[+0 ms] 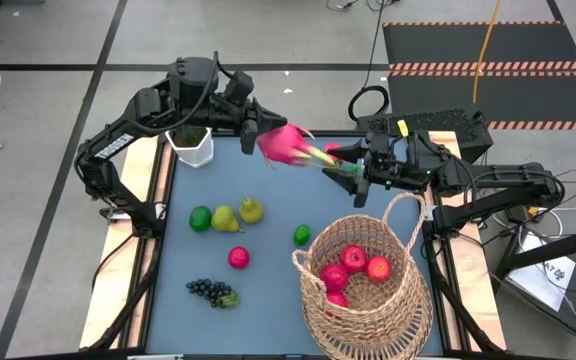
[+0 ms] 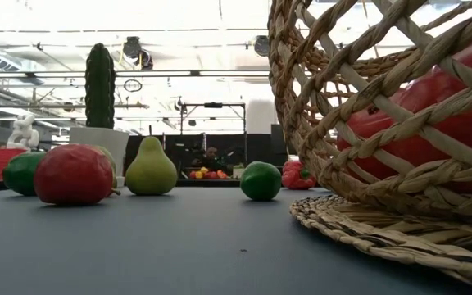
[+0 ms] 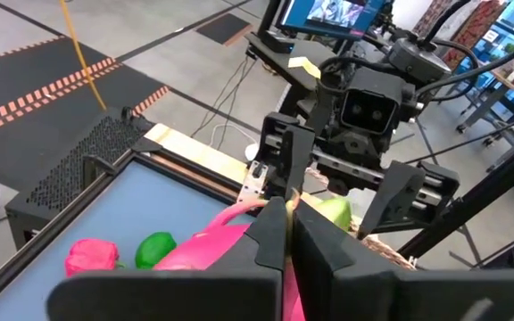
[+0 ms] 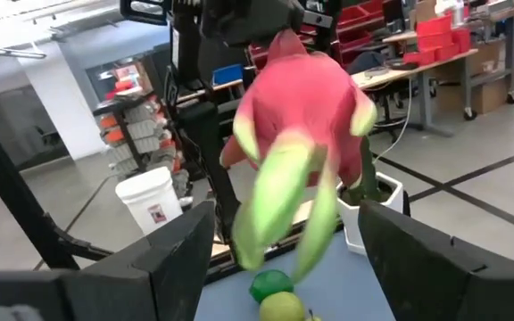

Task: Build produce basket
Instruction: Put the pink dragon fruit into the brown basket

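With the left hand (image 1: pixel 260 136) clamped on the dragon fruit (image 1: pixel 286 145), its leafy tip between the right hand's (image 1: pixel 351 172) open fingers, right should close before left releases.

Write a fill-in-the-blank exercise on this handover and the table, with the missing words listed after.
1. The left gripper is shut on the ____ end of the dragon fruit.
2. The right gripper is ____, its fingers on either side of the fruit's green tips.
3. The basket holds only ____.
4. The grapes lie on the ____, outside the basket.

Missing words: pink; open; apples; table
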